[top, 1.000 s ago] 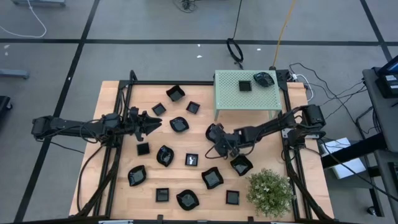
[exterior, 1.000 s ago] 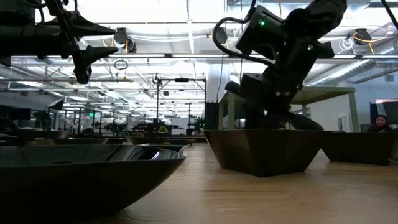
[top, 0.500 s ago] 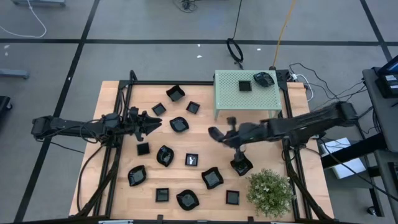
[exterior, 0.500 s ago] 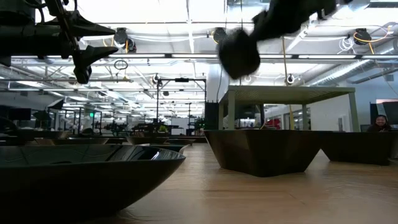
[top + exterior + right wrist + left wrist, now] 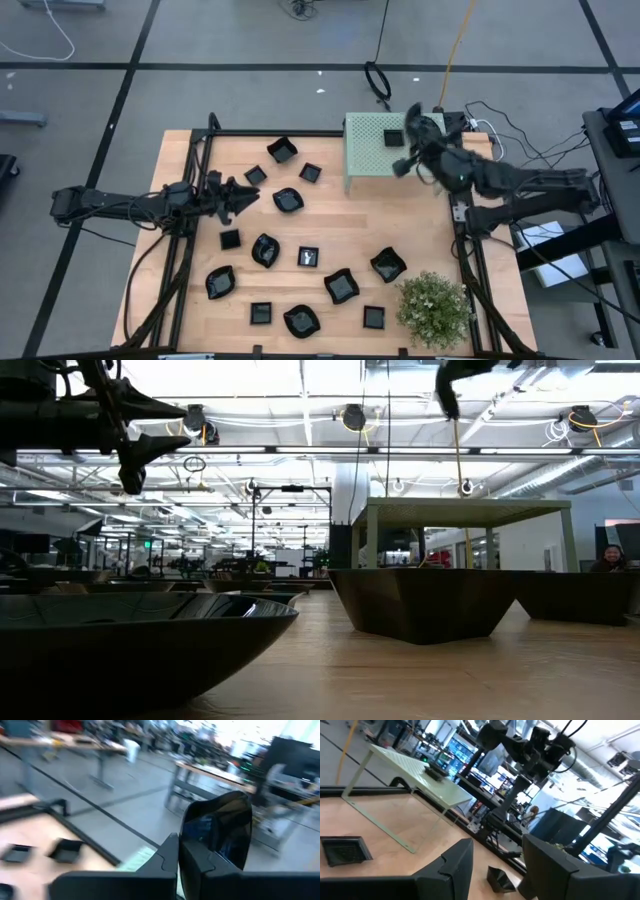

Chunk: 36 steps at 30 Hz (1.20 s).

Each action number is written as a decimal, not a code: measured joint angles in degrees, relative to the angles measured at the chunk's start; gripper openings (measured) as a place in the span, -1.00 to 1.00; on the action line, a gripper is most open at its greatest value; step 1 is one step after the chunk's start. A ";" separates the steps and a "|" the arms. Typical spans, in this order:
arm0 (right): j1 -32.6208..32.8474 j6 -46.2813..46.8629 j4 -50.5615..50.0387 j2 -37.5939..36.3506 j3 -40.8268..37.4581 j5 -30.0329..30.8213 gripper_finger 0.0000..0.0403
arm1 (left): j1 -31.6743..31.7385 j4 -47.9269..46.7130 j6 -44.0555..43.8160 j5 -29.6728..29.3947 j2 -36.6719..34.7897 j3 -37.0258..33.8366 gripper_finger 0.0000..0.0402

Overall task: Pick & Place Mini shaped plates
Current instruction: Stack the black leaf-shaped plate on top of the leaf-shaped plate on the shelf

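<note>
Placement looks to be the step in hand: the right gripper [image 5: 420, 145] hangs above the pale green perforated stand [image 5: 375, 160] at about 1 o'clock on the table [image 5: 180, 160], its fingers clamped on the rim of one glossy black mini plate [image 5: 220, 835], which stands on edge between them. To do it well, the arm should first level the plate. It should then carry it over a bare patch of the stand top, toward 7 o'clock from the square plate [image 5: 393, 138] already lying there, so that the two rims do not meet. Next it should lower until the base touches, and only then part the fingers and lift straight up; letting go from a height risks a skid off the perforated top. The left gripper [image 5: 245, 195] waits at 9 o'clock with its fingers [image 5: 455, 870] apart and nothing between them. By count there are thirteen plates on the wooden table, both square and wavy-rimmed, spread from 11 o'clock round to 5 o'clock. One more plate is plain on the stand and one is in the right gripper. A dark shape under the gripper may be a second plate on the stand, but I cannot tell. There are also one stand, one small bushy plant [image 5: 435, 308] at 5 o'clock, and two arms.
</note>
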 joint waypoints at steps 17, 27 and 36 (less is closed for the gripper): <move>-32.06 7.90 -28.79 9.87 9.99 -30.14 -1.00 | 0.02 0.07 1.55 -8.63 0.01 0.01 -0.13; -37.48 8.46 -33.33 16.85 9.95 -30.14 -1.00 | 0.02 0.07 1.32 -8.79 0.01 -0.01 -0.13; -37.68 15.86 -33.45 19.70 9.95 -30.00 -1.00 | 0.02 0.07 4.33 -8.83 0.00 -0.01 -0.13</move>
